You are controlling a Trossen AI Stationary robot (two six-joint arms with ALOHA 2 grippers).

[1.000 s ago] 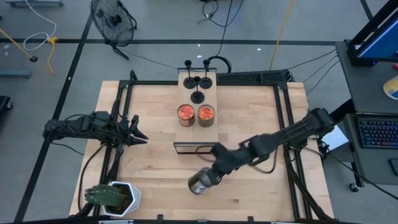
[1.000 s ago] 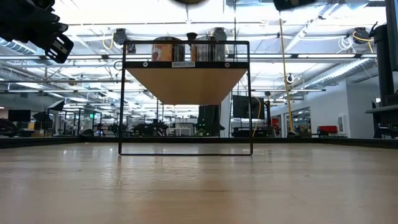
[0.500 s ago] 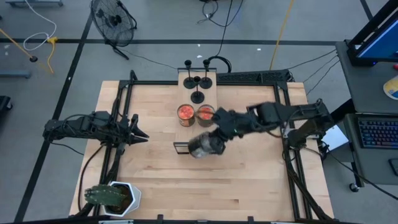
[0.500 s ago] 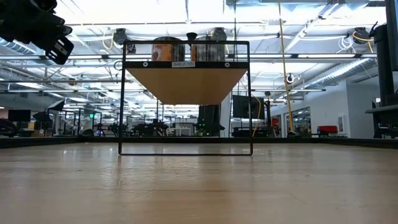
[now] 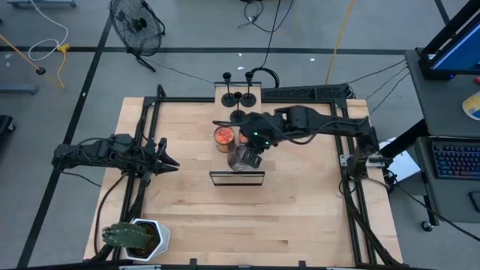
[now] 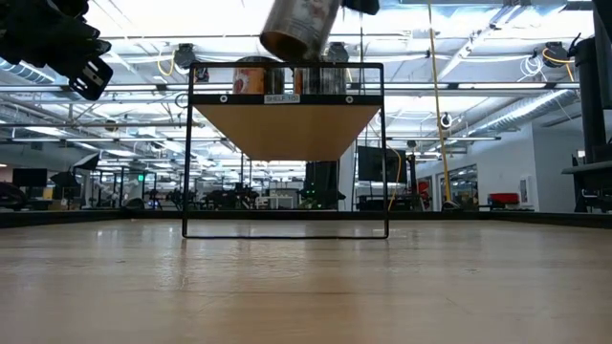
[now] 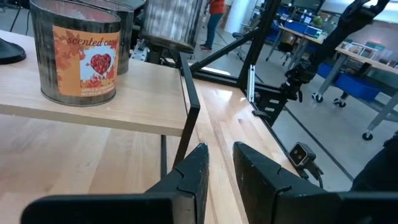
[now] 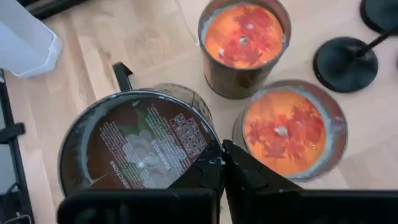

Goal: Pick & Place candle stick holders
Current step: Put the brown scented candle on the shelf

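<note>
Three matte-black candle stick holders (image 5: pixel 227 95) (image 5: pixel 246 95) (image 5: pixel 238 115) stand on their disc bases at the back of a small wooden shelf (image 5: pixel 259 97). Two of the bases show in the right wrist view (image 8: pixel 345 62) (image 8: pixel 382 12). My right gripper (image 5: pixel 253 144) (image 8: pixel 222 158) is shut on a silver tin (image 5: pixel 242 158) (image 8: pixel 140 146) with a dark labelled top. It holds the tin above the shelf's near part, beside two orange-topped tins (image 5: pixel 223 137) (image 8: pixel 244 34) (image 8: pixel 286 134). My left gripper (image 5: pixel 169 160) (image 7: pixel 219 158) waits slightly open over the table's left side. My right gripper pinches the silver tin's rim (image 8: pixel 208 140) between its two fingers, on the side toward the wrist. One finger (image 8: pixel 202 171) lies over the labelled top and the other (image 8: pixel 249 177) lies outside the wall. The fingers come from above. The tin hangs tilted (image 6: pixel 301 29), clear of the shelf.
The shelf stands on a black wire frame (image 6: pixel 287 229) at the table's far middle. A potted plant in a white pot (image 5: pixel 135 238) sits at the near left corner. Bare wooden table (image 5: pixel 285 217) lies in front of the shelf.
My right gripper, still shut on the silver tin, has carried it from the table's near middle toward the far edge, to above the shelf's near part. The arm has swung round so that it now reaches in from the right. The tin has come into the low view, tilted.
</note>
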